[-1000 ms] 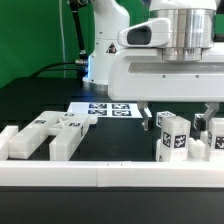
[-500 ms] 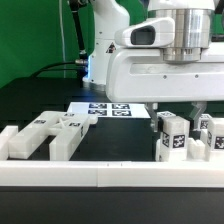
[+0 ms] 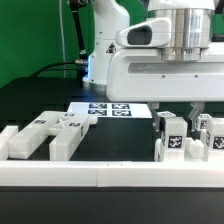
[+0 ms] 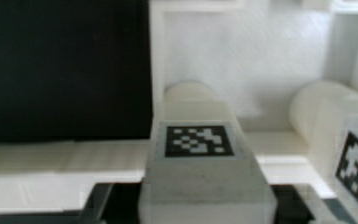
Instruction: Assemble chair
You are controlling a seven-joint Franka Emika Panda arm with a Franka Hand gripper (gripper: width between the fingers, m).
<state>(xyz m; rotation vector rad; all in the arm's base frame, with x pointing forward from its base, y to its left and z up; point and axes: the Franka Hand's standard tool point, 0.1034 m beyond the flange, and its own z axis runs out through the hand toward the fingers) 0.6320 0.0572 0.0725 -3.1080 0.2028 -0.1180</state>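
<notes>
1. Though some parts appear joined already, loose chair parts [image 3: 42,135] lie at the exterior view's left.
2. Mid-table sits the marker board [image 3: 105,108].
3. At the right, the gripper [image 3: 177,116] is clamped on a tagged post [image 3: 172,138], and a second post [image 3: 213,135] stands just beside it. Assembly looks well under way.

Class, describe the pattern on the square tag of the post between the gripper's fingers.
The tag on the post is a black-and-white pixel pattern, clearest in the wrist view.
</notes>
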